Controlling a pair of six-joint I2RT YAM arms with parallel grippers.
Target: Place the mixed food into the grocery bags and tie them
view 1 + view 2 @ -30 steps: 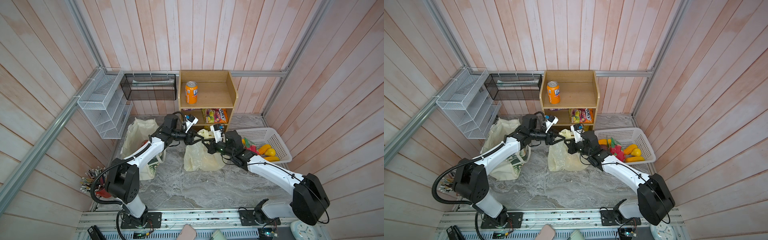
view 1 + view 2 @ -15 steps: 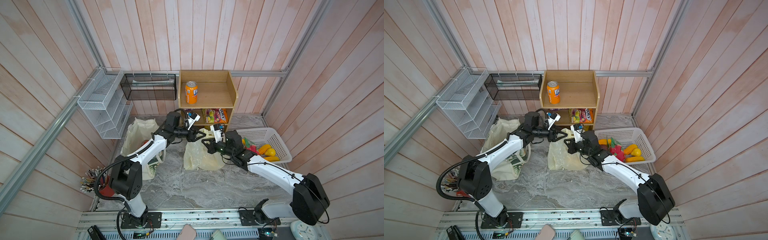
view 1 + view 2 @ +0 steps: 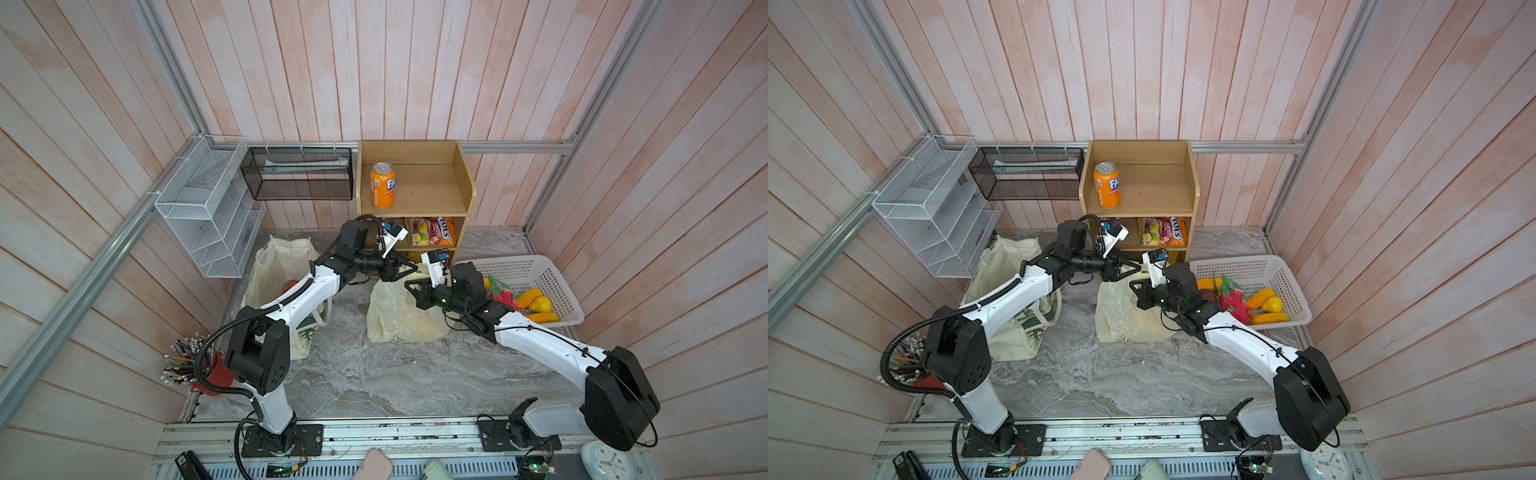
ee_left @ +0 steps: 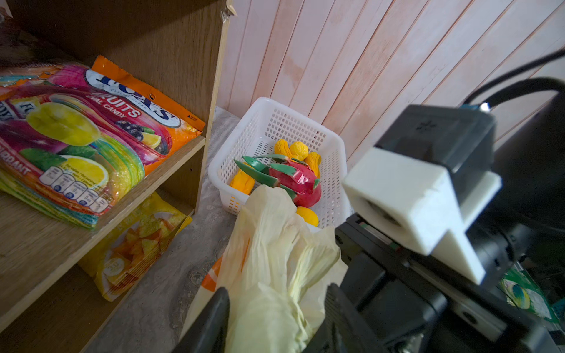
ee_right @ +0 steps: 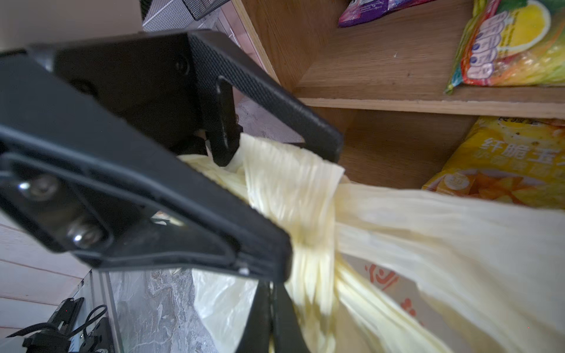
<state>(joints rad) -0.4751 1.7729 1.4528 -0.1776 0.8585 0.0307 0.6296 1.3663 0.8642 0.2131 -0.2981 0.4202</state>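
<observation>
In both top views the pale-yellow plastic grocery bag [image 3: 399, 316] [image 3: 1125, 316] stands mid-table with its top drawn up between my two grippers. My left gripper [image 3: 409, 268] [image 3: 1133, 268] [image 4: 276, 318] is open, and the bunched bag handle [image 4: 275, 244] passes between its fingers. My right gripper [image 3: 409, 284] [image 3: 1133, 283] [image 5: 272, 321] is shut on a strip of the same bag [image 5: 428, 244], which loops round a left finger [image 5: 183, 214]. The cream canvas tote [image 3: 278, 262] [image 3: 1000, 266] lies at the left under the left arm, with something red [image 3: 291, 286] in its mouth. The rest of the mixed food is hidden.
Right behind the grippers stands a wooden shelf [image 3: 415, 195] with an orange soda can [image 3: 382, 185] and candy packets [image 3: 430, 232] [image 4: 76, 137]. A white basket [image 3: 536, 274] of toy fruit sits at the right. Wire racks [image 3: 208, 216] hang on the left wall, and a pencil cup [image 3: 208, 370] stands front left.
My left gripper has moved a little to the right, toward the shelf, with the bag handle between its fingers. The right gripper has held still, shut on the bag.
</observation>
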